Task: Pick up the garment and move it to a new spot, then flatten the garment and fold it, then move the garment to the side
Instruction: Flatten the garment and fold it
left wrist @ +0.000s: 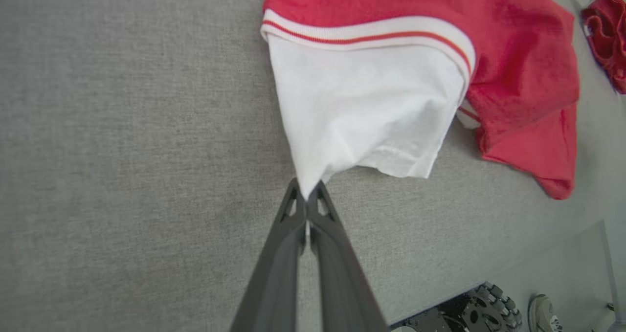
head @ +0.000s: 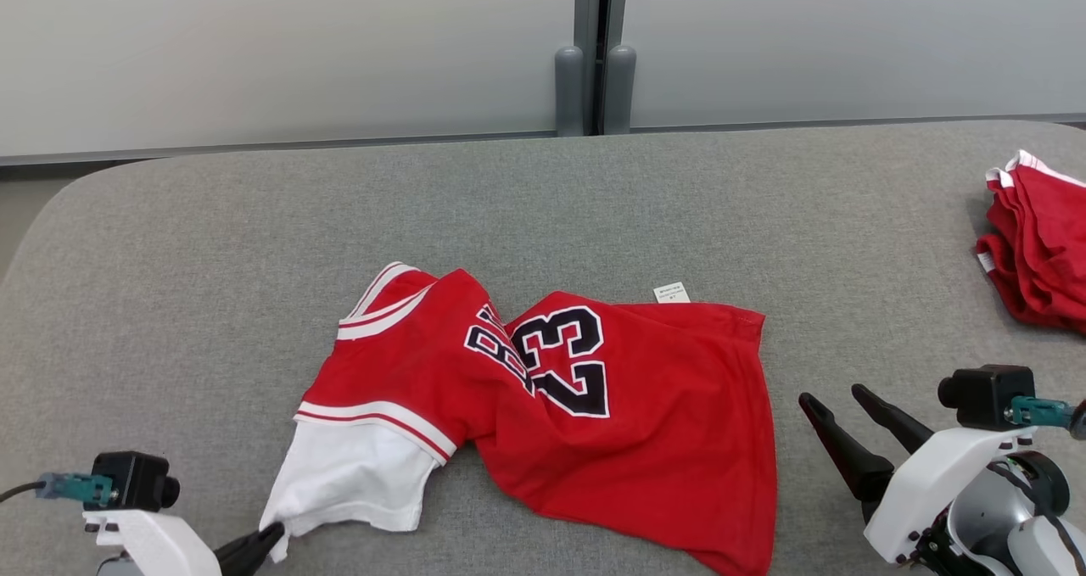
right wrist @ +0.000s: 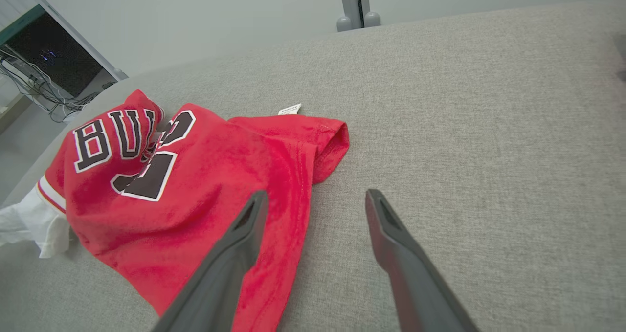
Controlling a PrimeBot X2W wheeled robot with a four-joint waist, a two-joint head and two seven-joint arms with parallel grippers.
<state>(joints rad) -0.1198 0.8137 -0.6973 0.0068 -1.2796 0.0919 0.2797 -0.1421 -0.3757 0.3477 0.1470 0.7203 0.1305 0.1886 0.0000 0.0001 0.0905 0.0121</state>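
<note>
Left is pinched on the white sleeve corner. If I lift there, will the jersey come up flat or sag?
Probably sags: the jersey lies creased and bunched, so looks floppy. It would likely hang from the white sleeve the left gripper pinches. Thin fabric, probably light.

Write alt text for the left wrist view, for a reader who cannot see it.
The left end effector, shut, pinches the corner of a white sleeve on a red jersey that lies crumpled on a grey fabric table. More red cloth lies at the top right edge.
</note>
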